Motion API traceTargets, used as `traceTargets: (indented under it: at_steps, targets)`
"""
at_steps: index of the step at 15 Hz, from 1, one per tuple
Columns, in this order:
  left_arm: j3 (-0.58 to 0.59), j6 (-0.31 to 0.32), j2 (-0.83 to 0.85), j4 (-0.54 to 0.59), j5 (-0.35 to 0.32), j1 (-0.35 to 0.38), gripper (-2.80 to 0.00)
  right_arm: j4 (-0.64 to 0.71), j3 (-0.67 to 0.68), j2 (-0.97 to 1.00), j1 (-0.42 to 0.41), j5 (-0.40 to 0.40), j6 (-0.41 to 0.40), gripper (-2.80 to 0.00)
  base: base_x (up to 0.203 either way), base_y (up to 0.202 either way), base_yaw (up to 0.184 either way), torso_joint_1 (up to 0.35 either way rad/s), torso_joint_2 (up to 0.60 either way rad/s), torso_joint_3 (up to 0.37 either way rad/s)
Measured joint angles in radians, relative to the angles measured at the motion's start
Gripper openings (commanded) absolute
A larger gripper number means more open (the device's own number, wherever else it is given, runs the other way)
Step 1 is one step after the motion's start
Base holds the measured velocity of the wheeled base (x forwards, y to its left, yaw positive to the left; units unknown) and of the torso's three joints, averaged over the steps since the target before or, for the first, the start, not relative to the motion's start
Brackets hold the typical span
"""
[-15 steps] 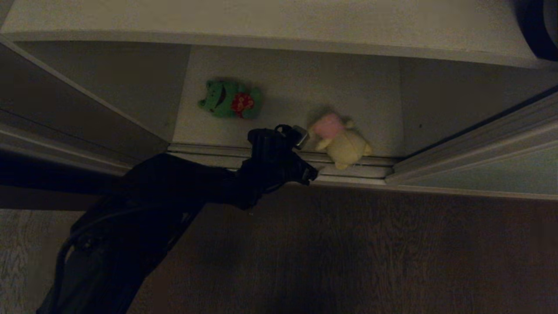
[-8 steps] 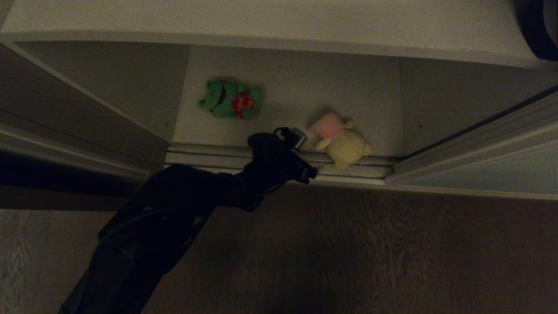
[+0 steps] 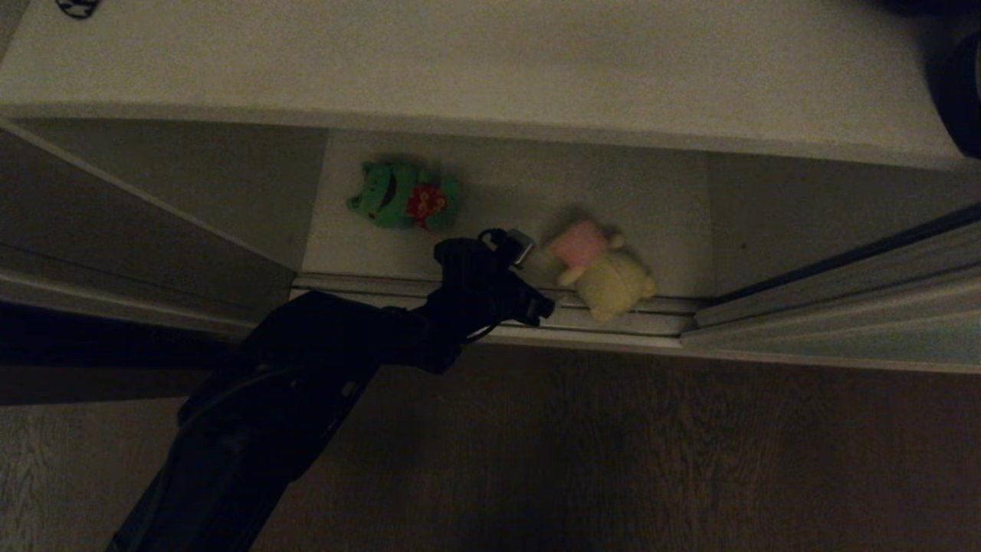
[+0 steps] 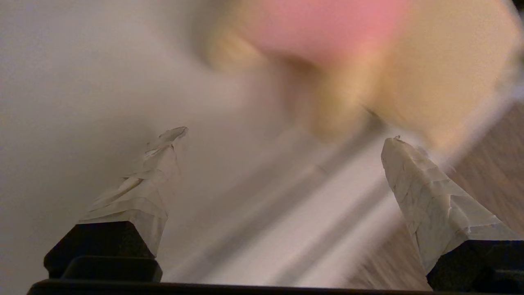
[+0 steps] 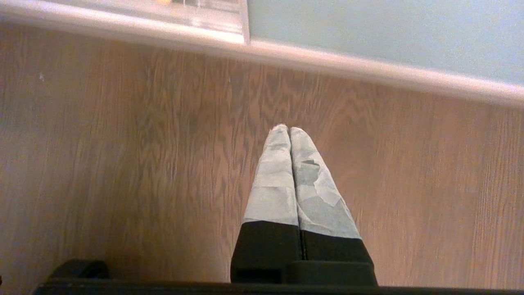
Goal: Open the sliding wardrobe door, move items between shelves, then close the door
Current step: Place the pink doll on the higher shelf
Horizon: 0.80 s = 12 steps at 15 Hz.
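A cream-yellow plush toy with pink [image 3: 602, 272] lies at the front of the lower shelf [image 3: 506, 184], partly on the ribbed floor track [image 3: 628, 318]. Further back on the left lies a green toy with red [image 3: 402, 205]. My left gripper [image 3: 529, 272] hangs just left of the cream toy, open and empty. In the left wrist view the gripper [image 4: 284, 137] is spread wide, with the cream toy [image 4: 430, 69] blurred just beyond its taped fingertips [image 4: 403, 164]. The sliding wardrobe door [image 3: 858, 345] stands pushed to the right. My right gripper [image 5: 290, 130] is shut above the wooden floor.
An upper shelf board [image 3: 460, 61] overhangs the back of the lower one. A black object [image 3: 962, 84] sits at its right end. A grey panel [image 3: 115, 222] bounds the opening on the left. Wooden floor [image 3: 651, 460] runs in front of the track.
The whole head picture has slid downward, so the camera moved. My left arm's elbow has swung to the right. The gripper stays open beside the cream toy, and the toys lie as before.
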Motion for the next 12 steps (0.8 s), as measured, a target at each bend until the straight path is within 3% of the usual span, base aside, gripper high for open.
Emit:
traceTargets:
  at_steps: [12]
  targets:
    - [-0.007,-0.003,0.013,0.001,-0.089,-0.001,0.0,0.0,0.0,0.0,-0.001,0.0,0.0,-2.8,0.008,0.0,0.0,0.0,0.0,0.0]
